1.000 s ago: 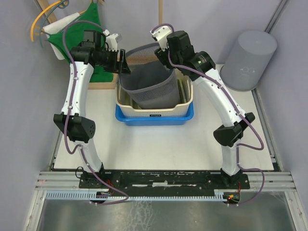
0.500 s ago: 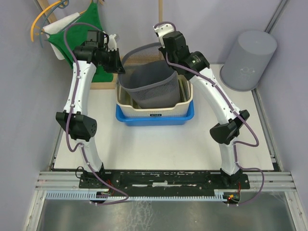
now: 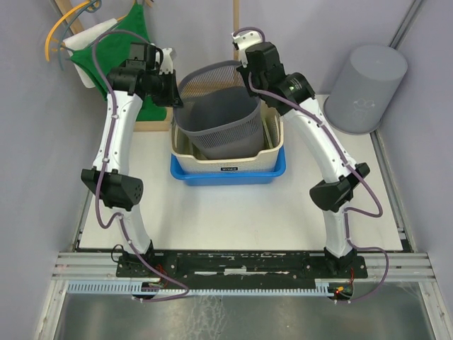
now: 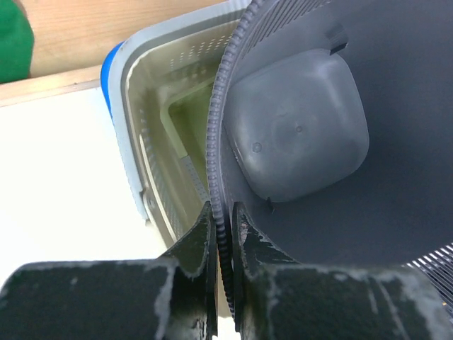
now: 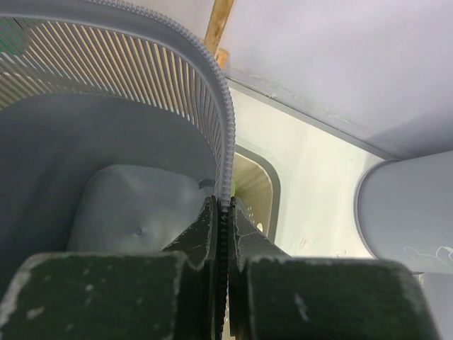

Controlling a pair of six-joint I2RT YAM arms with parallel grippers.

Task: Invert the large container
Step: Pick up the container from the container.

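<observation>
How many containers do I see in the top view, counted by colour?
Grey: 2 (slatted basket, round bin)
Cream: 1 (perforated crate)
Blue: 1 (tray)
Total: 4

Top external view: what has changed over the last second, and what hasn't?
The left gripper shut on the left rim of the grey basket, and the right gripper shut on its right rim. The basket stayed upright in the cream tub, not lifted.

Blue tub [image 3: 226, 174] on white table [image 3: 233, 212]
</observation>
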